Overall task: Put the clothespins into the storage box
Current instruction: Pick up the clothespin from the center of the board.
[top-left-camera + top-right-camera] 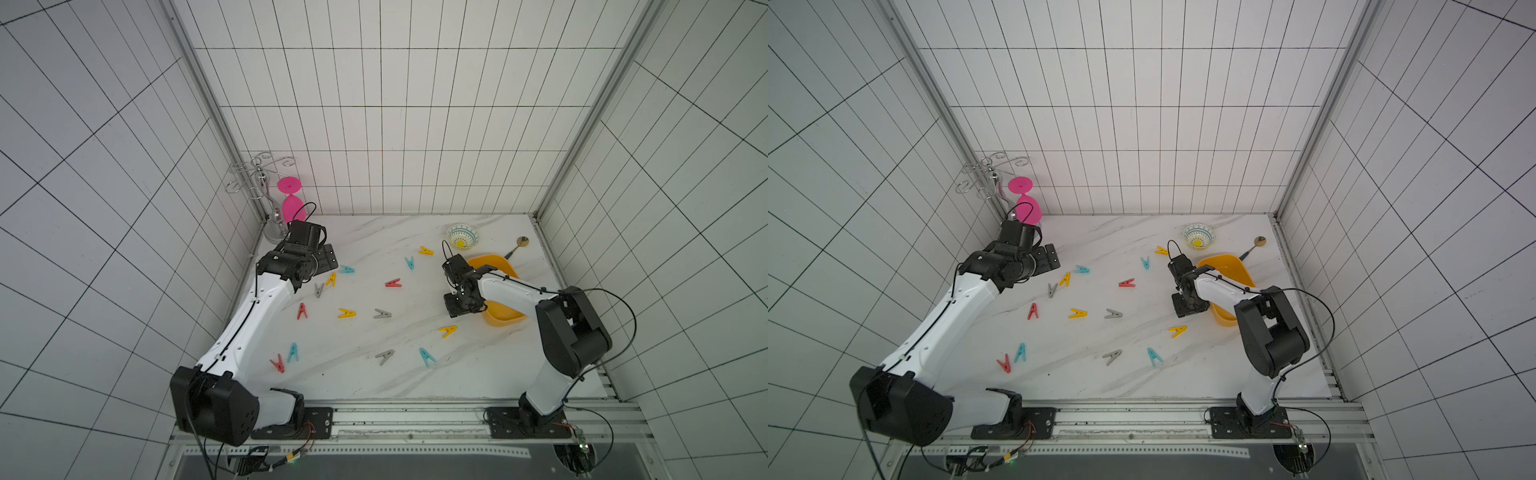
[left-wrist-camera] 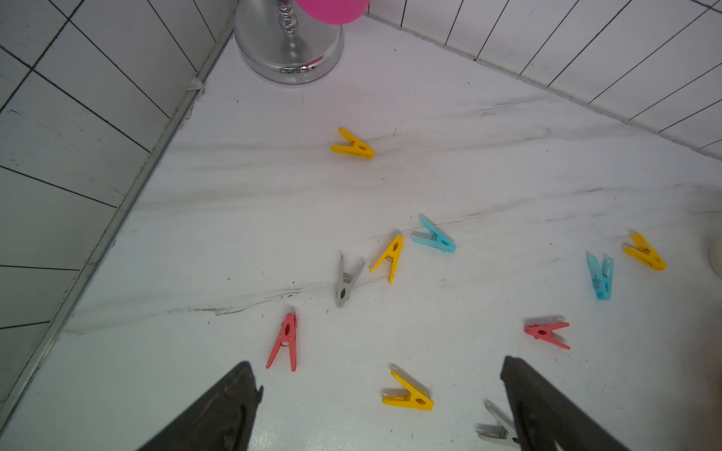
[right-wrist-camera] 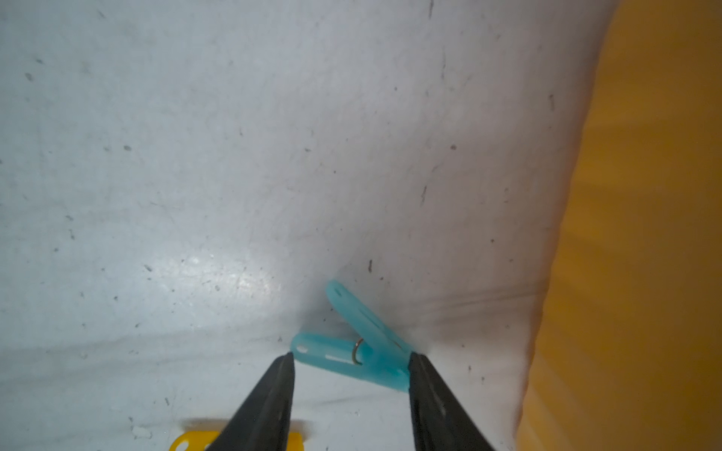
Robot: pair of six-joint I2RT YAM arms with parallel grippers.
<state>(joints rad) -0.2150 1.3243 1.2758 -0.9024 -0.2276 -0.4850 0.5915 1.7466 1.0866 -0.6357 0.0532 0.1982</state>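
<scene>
- Many clothespins (image 1: pixel 346 313) lie scattered across the white table (image 1: pixel 374 382).
- Left gripper (image 2: pixel 379 365): fingers wide apart above them.
- Right gripper (image 3: pixel 351 357): fingers apart, one tip at each side of a teal clothespin (image 3: pixel 375 336) beside the yellow box (image 3: pixel 644 234); grip unclear.

14 pins show in both top views: 4 yellow pins (image 1: pixel 425 250) (image 1: pixel 331 279) (image 1: pixel 346 313) (image 1: pixel 447 331), 4 teal pins (image 1: pixel 409 262) (image 1: pixel 346 269) (image 1: pixel 293 352) (image 1: pixel 427 357), 3 red pins (image 1: pixel 392 284) (image 1: pixel 302 311) (image 1: pixel 277 363) and 3 grey pins (image 1: pixel 318 289) (image 1: pixel 382 313) (image 1: pixel 385 356).

The left wrist view adds 1 yellow pin (image 2: pixel 351 144) hidden from the top views. The right wrist view adds 1 teal pin (image 3: pixel 359 347), so at least 16 in all. Another yellow piece (image 3: pixel 189 443) there may be 1 already counted.

There is 1 box (image 1: pixel 496 264), 1 bowl (image 1: pixel 462 236), 1 spoon (image 1: pixel 515 247), 1 pink glass (image 1: pixel 291 205) and 1 silver stand (image 1: pixel 275 228).
</scene>
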